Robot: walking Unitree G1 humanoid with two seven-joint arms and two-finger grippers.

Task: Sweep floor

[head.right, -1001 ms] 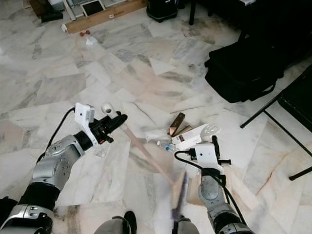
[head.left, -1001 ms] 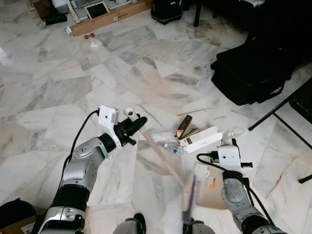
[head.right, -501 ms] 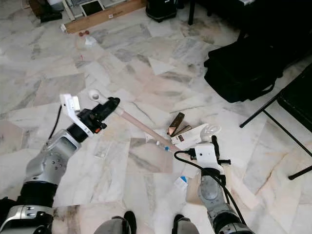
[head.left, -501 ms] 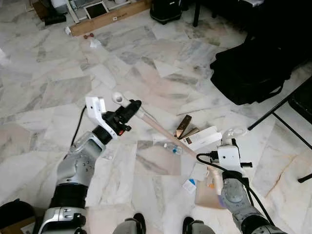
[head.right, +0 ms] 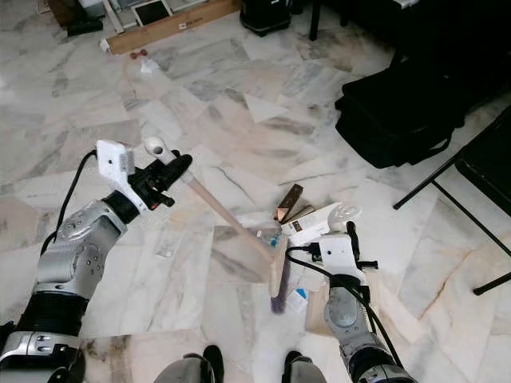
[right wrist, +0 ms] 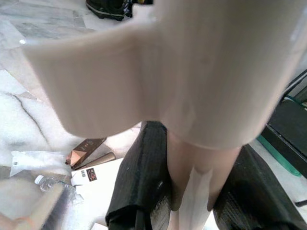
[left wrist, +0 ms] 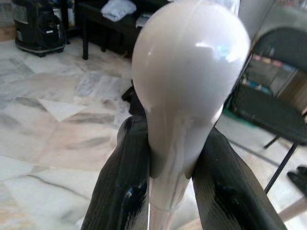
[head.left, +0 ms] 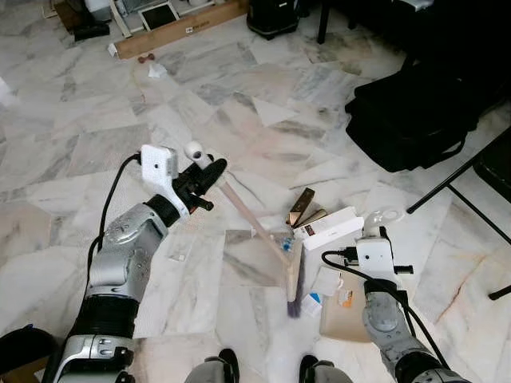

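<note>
The left pincer (head.left: 209, 172) is clamping the white knob of the pale long-handled broom (head.left: 251, 231), whose dark bristles are resting beside the clear plastic bottle (head.left: 283, 240) on the marble floor (head.left: 239, 112). The right pincer (right wrist: 192, 191) is gripping the tan dustpan (head.left: 348, 315) by its handle. A grip so high may be letting the head twist, scattering litter past the pan.

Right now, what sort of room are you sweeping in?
Probably a lived-in room at home: pale veined marble floor tiles, a big black soft bag beside a black folding chair, and a long brown cardboard box along the far edge.
</note>
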